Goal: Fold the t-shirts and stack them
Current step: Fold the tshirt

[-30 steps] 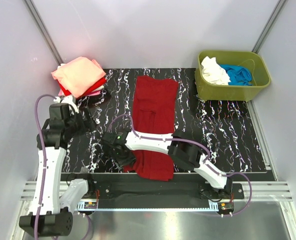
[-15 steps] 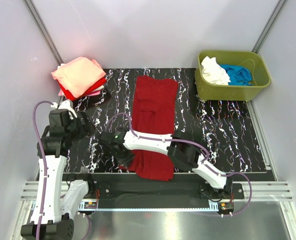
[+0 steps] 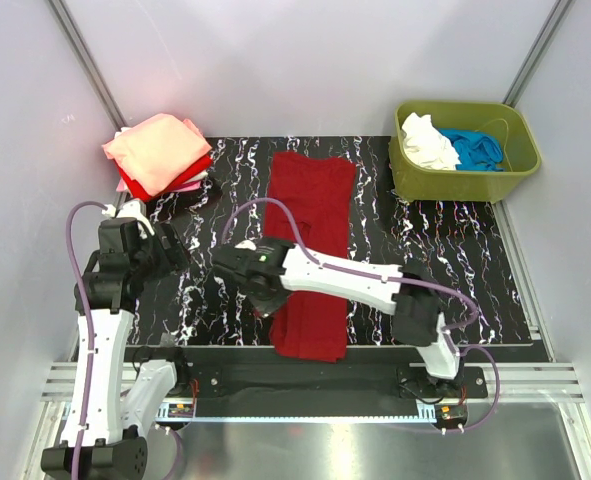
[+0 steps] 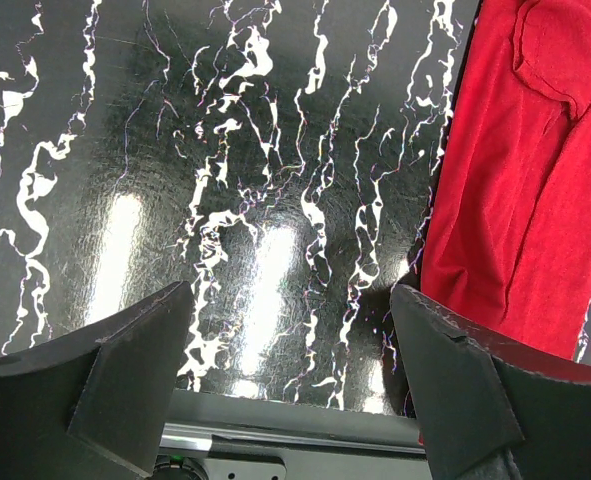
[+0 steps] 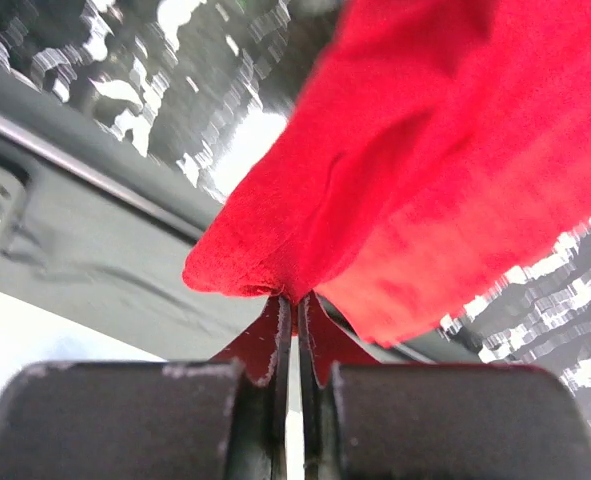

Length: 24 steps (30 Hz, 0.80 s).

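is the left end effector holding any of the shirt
No, the left end effector stands open with only table between its jaws; the dark red t-shirt lies to one side.

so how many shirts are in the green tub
2: a white shirt at the left of the tub, a blue shirt to its right; more may be hidden underneath.
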{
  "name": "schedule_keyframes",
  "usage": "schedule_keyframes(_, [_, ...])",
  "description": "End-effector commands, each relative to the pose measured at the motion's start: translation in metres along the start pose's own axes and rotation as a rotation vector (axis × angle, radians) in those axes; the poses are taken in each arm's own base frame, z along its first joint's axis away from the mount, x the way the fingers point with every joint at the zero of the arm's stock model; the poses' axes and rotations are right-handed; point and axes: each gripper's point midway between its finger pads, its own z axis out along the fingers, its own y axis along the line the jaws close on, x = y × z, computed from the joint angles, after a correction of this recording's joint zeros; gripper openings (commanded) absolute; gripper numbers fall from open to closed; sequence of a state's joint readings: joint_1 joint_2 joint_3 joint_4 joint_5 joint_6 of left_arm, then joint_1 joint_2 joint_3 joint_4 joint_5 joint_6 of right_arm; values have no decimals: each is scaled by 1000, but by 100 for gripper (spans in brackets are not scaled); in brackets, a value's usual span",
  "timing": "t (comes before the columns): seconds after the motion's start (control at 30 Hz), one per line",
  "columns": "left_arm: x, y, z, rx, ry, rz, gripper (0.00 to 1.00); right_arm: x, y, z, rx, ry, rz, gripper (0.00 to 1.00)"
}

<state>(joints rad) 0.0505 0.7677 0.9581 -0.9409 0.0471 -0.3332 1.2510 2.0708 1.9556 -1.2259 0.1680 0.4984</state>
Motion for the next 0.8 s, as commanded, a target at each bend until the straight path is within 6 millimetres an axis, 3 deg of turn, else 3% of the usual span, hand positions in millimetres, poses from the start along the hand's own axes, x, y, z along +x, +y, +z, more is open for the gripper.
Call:
schedule_keyframes(0.0, [-13, -1, -1, 2, -55, 2, 85, 16, -17, -19, 33, -16, 5, 0])
schedule_keyframes(0.2, [-12, -4, -1, 17, -45, 4, 85, 55, -24, -8, 0, 45, 43, 0])
schedule_keyframes(0.27, [-11, -8, 0, 37, -35, 4, 85, 81, -23, 6, -26, 114, 58, 7])
schedule_keyframes(0.33, [-9, -12, 2, 60, -12, 10, 84, 90, -21, 11, -46, 122, 91, 26])
schedule_keyframes(0.37, [-5, -17, 3, 88, 10, 11, 84, 103, -24, 16, -43, 152, 93, 48])
schedule_keyframes(0.53, [16, -30, 15, 171, 144, 38, 79, 90, -31, -2, -78, 24, 150, 76])
schedule_keyframes(0.67, [41, -46, 21, 210, 238, 88, 75, 61, -47, -25, -169, -101, 255, 80])
schedule_keyframes(0.7, [48, -50, 22, 210, 259, 79, 74, 44, -55, -26, -200, -143, 305, 78])
schedule_keyframes(0.77, [61, -65, 23, 237, 289, 118, 73, 36, -63, -27, -256, -159, 340, 75])
